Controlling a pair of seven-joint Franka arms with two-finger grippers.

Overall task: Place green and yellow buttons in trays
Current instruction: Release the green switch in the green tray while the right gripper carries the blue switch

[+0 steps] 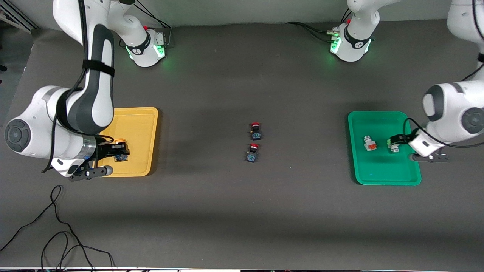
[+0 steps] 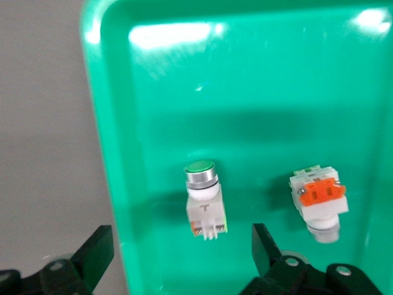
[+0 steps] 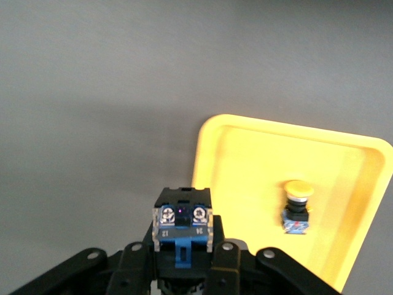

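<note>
My right gripper (image 1: 118,152) is over the yellow tray (image 1: 140,124), shut on a black-bodied switch (image 3: 182,224) whose blue terminal end points out from the fingers; its yellow-orange cap shows in the front view. A second switch with a yellow-orange cap (image 3: 297,206) rests in the yellow tray (image 3: 245,160), hidden behind my right arm in the front view (image 1: 120,142). My left gripper (image 1: 399,143) is open and empty, low over the green tray (image 1: 378,170). The white green-marked button (image 2: 204,200) lies just ahead of its fingertips (image 2: 264,249). The white orange-marked button (image 2: 319,200) lies beside it in the green tray (image 2: 245,92).
Two black-bodied switches with red caps (image 1: 256,131) (image 1: 252,152) stand on the dark table midway between the trays. Loose black cables (image 1: 56,226) lie near the front edge at the right arm's end.
</note>
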